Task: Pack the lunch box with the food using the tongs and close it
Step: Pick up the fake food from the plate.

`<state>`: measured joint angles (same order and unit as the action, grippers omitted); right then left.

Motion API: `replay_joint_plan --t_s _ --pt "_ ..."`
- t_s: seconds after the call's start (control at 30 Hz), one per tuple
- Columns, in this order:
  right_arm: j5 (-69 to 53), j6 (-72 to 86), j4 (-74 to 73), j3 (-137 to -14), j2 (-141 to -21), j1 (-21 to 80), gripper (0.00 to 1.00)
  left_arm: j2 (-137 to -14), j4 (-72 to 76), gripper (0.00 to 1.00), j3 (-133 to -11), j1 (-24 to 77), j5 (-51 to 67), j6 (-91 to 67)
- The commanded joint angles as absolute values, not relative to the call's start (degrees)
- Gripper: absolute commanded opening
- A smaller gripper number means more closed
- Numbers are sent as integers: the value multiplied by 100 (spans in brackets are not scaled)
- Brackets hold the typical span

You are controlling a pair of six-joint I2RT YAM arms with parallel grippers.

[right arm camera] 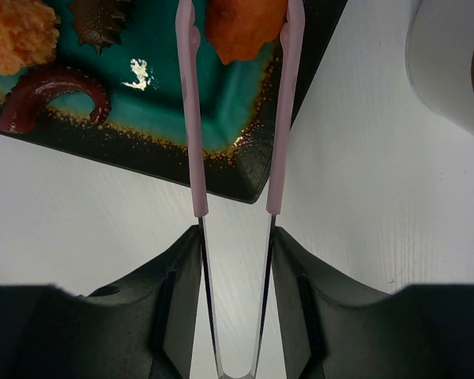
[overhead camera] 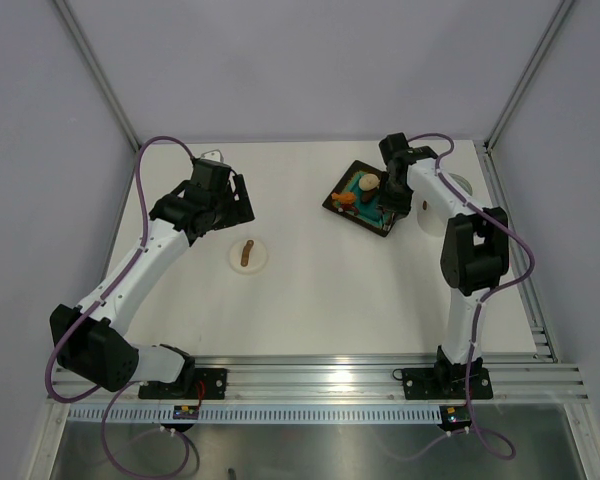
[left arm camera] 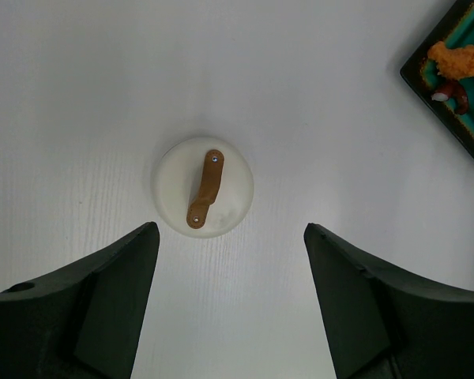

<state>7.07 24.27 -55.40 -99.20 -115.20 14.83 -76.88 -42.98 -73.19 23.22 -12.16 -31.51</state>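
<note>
From above, the left arm rises from its base at the near left corner of the counter (overhead camera: 310,300) and bends inward. Its left tool (overhead camera: 238,205) hangs spread above the left half of the counter. The lid (overhead camera: 248,255) lies flat just nearer than the tool, and its brown handle (overhead camera: 246,252) faces up. The right arm stands up from the near right edge, folds at the elbow and reaches toward the far edge. There the wrist turns down, and the right tool (overhead camera: 388,200) sits over the black tray (overhead camera: 380,228). The food (overhead camera: 352,198) is on the teal centre of the tray: an orange piece and a cream-white round one (overhead camera: 368,181). The lunch box (overhead camera: 428,220) stands just right of the tray, partly hidden by the arm.

In the left wrist view, both dark fingers (left arm camera: 103,300) stand wide apart with nothing between them. The lid is ahead of them on bare counter, and a corner of the tray shows at the upper right.

In the right wrist view, the right tool presses from both sides on the pale pink tongs (right arm camera: 191,118), which it holds near their joined end. The two arms of the tongs run out over the near corner of the tray. An orange-brown piece (right arm camera: 241,28) lies between them, touching the right arm and apart from the left one. A crumbed orange piece (right arm camera: 16,35), a dark spiky one (right arm camera: 99,24) and a curved red-brown one (right arm camera: 51,91) lie to the left. The white wall of the lunch box fills the upper right.
</note>
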Motion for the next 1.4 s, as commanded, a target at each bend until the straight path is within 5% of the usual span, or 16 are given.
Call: replay_joint_plan --t_s 0.0,0.53,1.0,1.37 --pt "844 2443 -5484 -10152 -11610 1441 46 -7673 -4184 79 -7497 2294 -1274 -3085" --pt "923 2356 -5572 -10327 -11857 1397 43 -7690 -4210 79 -7550 2294 -1275 -3067" --pt "976 2312 -5616 -10011 -11259 1397 5 -7629 -4184 79 -7479 2294 -1292 -3059" --pt "809 2320 -5757 -9905 -10477 1397 0 -7638 -4140 79 -7471 2294 -1248 -3067"
